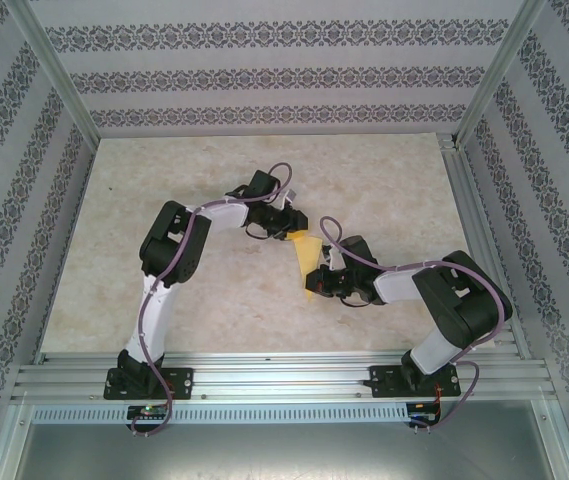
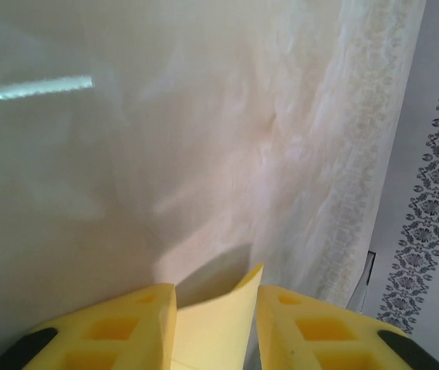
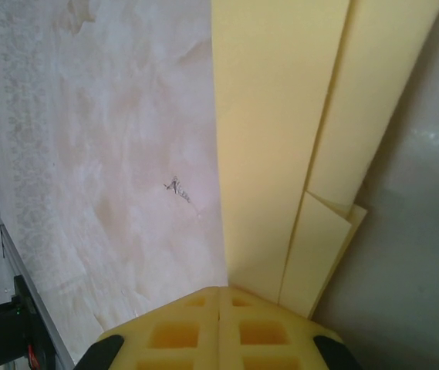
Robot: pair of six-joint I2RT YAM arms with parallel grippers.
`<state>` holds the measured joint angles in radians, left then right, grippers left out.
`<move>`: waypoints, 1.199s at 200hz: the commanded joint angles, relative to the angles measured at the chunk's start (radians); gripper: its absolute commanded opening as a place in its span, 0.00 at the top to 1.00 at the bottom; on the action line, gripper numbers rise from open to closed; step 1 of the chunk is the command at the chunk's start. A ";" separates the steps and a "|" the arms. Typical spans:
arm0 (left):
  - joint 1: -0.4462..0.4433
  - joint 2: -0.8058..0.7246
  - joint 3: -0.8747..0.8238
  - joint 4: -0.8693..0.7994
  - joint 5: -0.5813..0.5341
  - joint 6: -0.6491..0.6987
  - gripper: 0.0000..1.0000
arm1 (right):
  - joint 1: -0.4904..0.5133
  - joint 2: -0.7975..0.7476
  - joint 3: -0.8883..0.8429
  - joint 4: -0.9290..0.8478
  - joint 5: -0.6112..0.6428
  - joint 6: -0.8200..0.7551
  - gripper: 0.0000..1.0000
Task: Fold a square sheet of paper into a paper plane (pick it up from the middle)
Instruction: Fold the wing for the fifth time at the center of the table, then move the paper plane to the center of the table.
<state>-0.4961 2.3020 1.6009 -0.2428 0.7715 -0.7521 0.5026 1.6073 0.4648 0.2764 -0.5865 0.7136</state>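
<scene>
The paper plane (image 1: 307, 258) is a slim, folded strip of yellow paper held off the table between my two grippers. My right gripper (image 1: 321, 285) grips its near end. In the right wrist view its fingers (image 3: 219, 291) are pressed together, and the layered folds (image 3: 269, 154) run away from the tips. My left gripper (image 1: 292, 233) is at the far end. In the left wrist view its fingers (image 2: 216, 297) stand apart, and a pointed corner of the paper (image 2: 211, 324) rises in the gap. The corner's point is at the right finger.
The pale marbled tabletop (image 1: 214, 200) lies under both arms and has a small dark scribble (image 3: 179, 189). Aluminium rails (image 1: 284, 375) run along the near edge, and posts stand at the corners. Patterned walls (image 1: 264, 80) enclose the back and sides.
</scene>
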 commanded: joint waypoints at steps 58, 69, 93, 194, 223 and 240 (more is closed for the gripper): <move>0.068 -0.119 0.083 -0.148 -0.074 0.110 0.61 | -0.017 -0.305 0.094 -0.293 0.035 -0.028 0.73; 0.068 -0.189 0.022 -0.132 -0.090 0.105 0.61 | -0.031 -0.387 0.115 -0.377 0.110 -0.053 0.71; 0.066 -0.332 -0.151 -0.054 -0.104 0.062 0.60 | -0.095 -0.479 0.122 -0.536 0.304 -0.080 0.68; 0.008 -0.537 -0.499 0.064 -0.124 -0.044 0.58 | -0.049 -0.116 0.233 -0.417 0.195 -0.087 0.63; 0.004 -0.541 -0.502 0.043 -0.129 -0.035 0.58 | -0.020 -0.033 0.275 -0.406 0.182 -0.086 0.66; 0.004 -0.545 -0.502 0.029 -0.132 -0.028 0.58 | 0.000 -0.003 0.299 -0.420 0.184 -0.092 0.67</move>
<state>-0.4808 1.7958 1.1000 -0.2237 0.6548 -0.7837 0.4786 1.5684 0.7189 -0.1566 -0.3923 0.6468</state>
